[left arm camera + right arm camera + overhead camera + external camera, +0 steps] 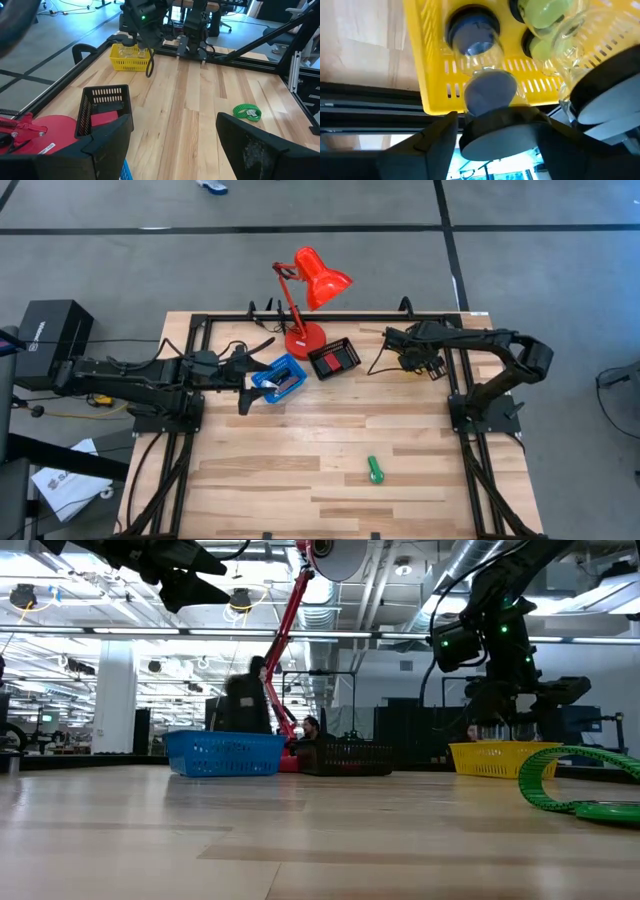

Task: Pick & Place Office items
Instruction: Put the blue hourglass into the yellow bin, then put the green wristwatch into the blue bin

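– Two grippers, then. Where's the right one?
– Right gripper [405, 360] hangs over the yellow tray [435, 95] at the table's far right corner. A dark round disc [495, 132] sits right at it; whether it is clamped on it or loose, I cannot tell.
– What's in the tray?
– Black round pieces [472, 32] with a bluish sheen, pale green knobs [547, 12], and something clear and glassy [570, 30]. The tray is plastic with slotted walls.
– And the left?
– Left gripper [175, 145] is spread wide and empty, raised just beside the blue tray [225, 753], which is slotted plastic too.
– Farther out?
– Black tray [102, 92] stands next to the blue one, with a red block [107, 117] lying in it. The lamp [320, 275] stands behind both, glossy red, with a cone shade and a round base.
– Any loose items?
– One green piece [375, 470], ribbed and round, alone on the wood table [300, 480] towards the near edge, well apart from both arms.
– Any writing?
– A white label on the lamp's base and pale lettering on a black box [45, 330] off the table's left side. Both are too small to read.
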Action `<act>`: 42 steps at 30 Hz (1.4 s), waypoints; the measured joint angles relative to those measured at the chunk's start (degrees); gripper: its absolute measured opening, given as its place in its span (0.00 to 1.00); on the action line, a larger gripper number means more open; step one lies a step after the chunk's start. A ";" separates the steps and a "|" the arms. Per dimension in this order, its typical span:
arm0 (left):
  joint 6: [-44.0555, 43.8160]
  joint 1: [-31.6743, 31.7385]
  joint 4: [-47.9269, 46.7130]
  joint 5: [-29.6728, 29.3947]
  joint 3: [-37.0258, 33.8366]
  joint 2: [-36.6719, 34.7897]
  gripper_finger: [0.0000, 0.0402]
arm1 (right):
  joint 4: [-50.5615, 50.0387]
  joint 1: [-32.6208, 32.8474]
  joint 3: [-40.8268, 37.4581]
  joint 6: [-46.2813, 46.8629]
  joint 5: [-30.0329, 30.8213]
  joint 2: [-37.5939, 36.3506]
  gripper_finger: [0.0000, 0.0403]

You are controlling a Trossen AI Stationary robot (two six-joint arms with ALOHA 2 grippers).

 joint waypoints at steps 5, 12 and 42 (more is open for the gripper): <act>0.00 0.00 0.24 0.00 0.00 0.00 0.71 | -1.68 0.00 0.00 4.77 0.63 0.00 0.68; 0.00 0.01 0.30 0.00 0.00 0.00 0.71 | -11.31 0.00 0.02 13.36 7.28 0.00 0.70; -1.22 0.00 1.26 3.04 0.00 0.01 0.71 | -1.17 31.54 2.84 83.34 -21.46 -30.90 0.70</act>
